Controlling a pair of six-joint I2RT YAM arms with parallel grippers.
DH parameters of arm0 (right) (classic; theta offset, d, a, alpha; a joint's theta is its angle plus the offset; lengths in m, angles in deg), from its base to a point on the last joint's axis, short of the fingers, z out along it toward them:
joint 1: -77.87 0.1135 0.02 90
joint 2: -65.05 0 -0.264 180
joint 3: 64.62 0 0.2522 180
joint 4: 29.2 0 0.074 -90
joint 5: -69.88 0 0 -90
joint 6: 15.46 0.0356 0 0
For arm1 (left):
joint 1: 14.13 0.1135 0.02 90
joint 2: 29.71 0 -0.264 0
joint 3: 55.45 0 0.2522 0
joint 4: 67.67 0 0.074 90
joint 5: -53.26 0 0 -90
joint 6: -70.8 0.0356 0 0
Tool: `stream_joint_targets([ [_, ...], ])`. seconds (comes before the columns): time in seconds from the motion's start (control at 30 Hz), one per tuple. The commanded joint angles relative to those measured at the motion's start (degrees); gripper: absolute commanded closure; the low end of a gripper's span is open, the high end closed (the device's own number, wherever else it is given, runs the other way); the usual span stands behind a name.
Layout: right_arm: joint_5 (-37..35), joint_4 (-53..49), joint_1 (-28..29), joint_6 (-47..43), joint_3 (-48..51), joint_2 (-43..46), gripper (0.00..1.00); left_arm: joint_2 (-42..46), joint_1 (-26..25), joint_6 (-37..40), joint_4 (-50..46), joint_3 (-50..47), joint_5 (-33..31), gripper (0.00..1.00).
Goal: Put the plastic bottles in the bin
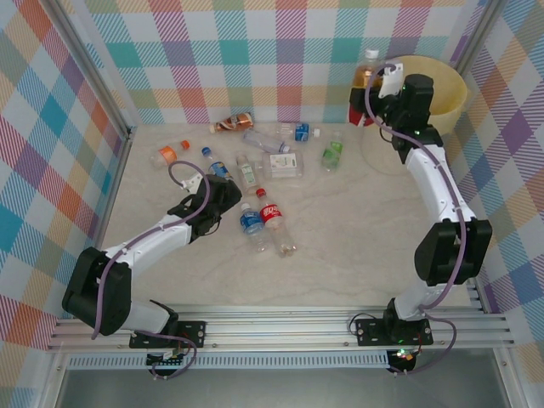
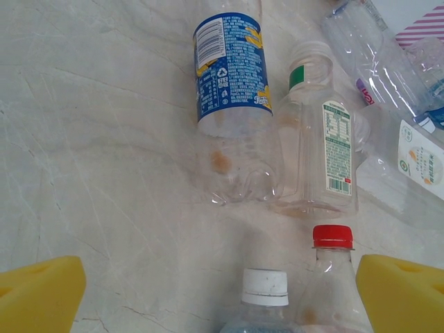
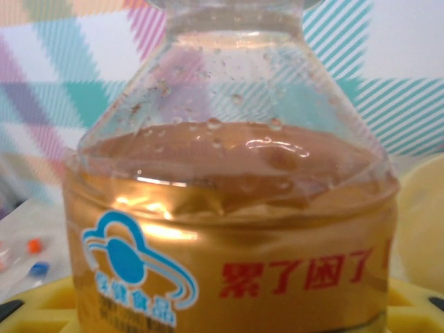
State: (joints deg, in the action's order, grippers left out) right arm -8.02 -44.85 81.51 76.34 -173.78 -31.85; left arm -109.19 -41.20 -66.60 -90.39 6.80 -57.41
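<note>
Holding one brown-label bottle (image 3: 229,263) in right claw (image 1: 364,95), pads clamped on it, just beside one bin (image 1: 442,85). Meanwhile left claw (image 2: 222,295) wide apart, low over table (image 1: 357,221). I count ten bottles (image 1: 252,223) lying there, two right under it: one white cap (image 2: 265,286), one red cap (image 2: 332,236).

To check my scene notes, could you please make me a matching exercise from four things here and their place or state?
Things:
1 bin
2 gold-label bottle
3 left gripper
4 red-cap bottle

Place or state:
A wide open
B lying beside the white-cap bottle
C far right corner
D held by the right gripper

Pairs: 1-C, 2-D, 3-A, 4-B
</note>
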Motion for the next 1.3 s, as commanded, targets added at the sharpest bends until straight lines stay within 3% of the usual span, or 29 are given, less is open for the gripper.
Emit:
stream_joint_targets([
  [0.0, -11.83, 6.43, -0.72, 1.82, -6.15, -4.04, 0.43, 1.96, 0.63, -0.83, -0.36, -1.12, -1.12, 0.00],
  [0.13, -22.09, 8.40, -1.17, 1.36, -9.80, -7.47, 0.42, 2.86, 0.72, -1.03, -0.29, -1.71, -1.74, 0.00],
  [0.27, -27.98, 10.38, -2.83, 4.05, -10.95, -9.76, 0.43, 3.26, 0.70, -1.21, -0.41, -2.06, -1.73, 0.00],
  [0.8, -32.95, 4.43, -13.21, 28.60, -16.01, -17.09, 0.40, 2.12, 0.70, -2.09, -0.22, -2.10, -0.80, 0.00],
  [1.07, -36.66, 7.57, -12.79, 24.74, -20.65, -22.13, 0.37, 0.88, 0.70, -1.92, -1.39, -1.02, 0.25, 0.00],
  [1.27, -46.01, 4.03, -10.81, 20.82, -26.55, -25.35, 0.23, 0.35, 0.75, -2.11, -1.60, -0.78, 0.00, 0.00],
])
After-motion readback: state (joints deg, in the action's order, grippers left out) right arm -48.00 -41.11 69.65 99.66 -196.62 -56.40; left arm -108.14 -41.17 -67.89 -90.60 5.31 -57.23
